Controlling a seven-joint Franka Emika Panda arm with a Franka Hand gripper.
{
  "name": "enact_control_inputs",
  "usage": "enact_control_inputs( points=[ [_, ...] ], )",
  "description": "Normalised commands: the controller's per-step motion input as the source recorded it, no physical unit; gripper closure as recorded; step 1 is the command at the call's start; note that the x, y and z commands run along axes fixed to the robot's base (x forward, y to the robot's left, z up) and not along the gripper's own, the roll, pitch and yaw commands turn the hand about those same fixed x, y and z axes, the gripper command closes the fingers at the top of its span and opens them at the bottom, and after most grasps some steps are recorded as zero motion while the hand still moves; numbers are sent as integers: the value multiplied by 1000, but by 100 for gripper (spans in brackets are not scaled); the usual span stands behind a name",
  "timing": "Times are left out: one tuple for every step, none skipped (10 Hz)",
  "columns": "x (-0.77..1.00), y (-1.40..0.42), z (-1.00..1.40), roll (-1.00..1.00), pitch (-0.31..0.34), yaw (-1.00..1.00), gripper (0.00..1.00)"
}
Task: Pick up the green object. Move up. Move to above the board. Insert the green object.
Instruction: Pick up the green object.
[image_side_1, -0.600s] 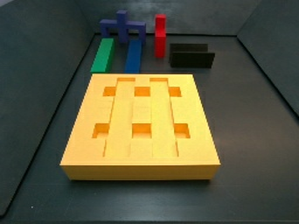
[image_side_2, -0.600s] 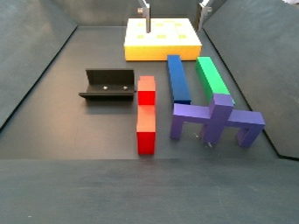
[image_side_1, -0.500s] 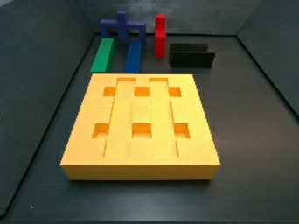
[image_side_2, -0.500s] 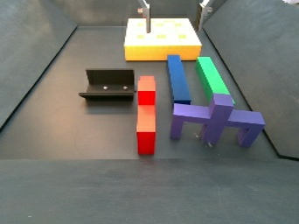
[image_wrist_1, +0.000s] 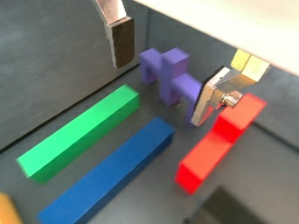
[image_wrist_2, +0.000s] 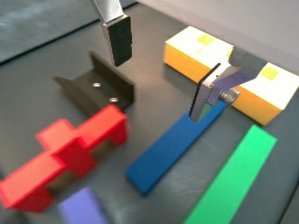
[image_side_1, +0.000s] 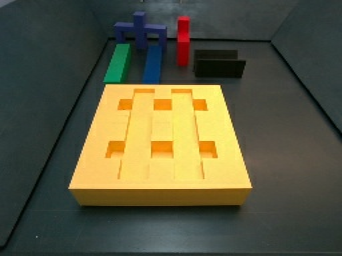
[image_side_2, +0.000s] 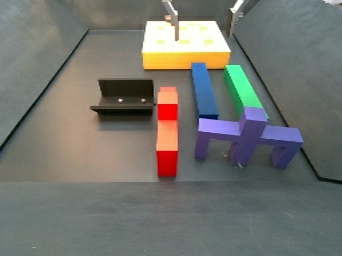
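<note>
While end effector (image_wrist_1: 163, 66) hangs open, empty | green object (image_wrist_1: 79, 134) on floor

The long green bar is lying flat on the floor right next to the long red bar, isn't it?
Not quite. The long green bar does lie flat on the floor, but its neighbour is the long blue bar, as a side view shows. The open gripper hangs above, holding nothing.

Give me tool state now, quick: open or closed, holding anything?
Tool: open, holding nothing, up in the air above the pieces. The green object lies flat on the floor, untouched.
</note>
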Motion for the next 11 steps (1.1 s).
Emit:
enact_control_inputs(
  points=[
    [-286, -589, -226, 0, -90, 0, 0],
    [-483, -506, -243, 13, -99, 0, 0],
    [-534, -380, -449, 121, -71, 0, 0],
    [-789, -154, -620, 156, -141, 0, 0],
    [-780, -34, -683, 221, -179, 0, 0],
    [-714, 0, -714, 191, -227, 74, 0],
    [-683, 49, -574, 111, -210, 60, 0],
    [-629, 0, -514, 151, -181, 0, 0],
    [-503, 0, -637, 200, -167, 0, 0],
    [-371, 0, -651, 266, -100, 0, 0],
    [-254, 0, -597, 383, -4, 0, 0]
  ],
)
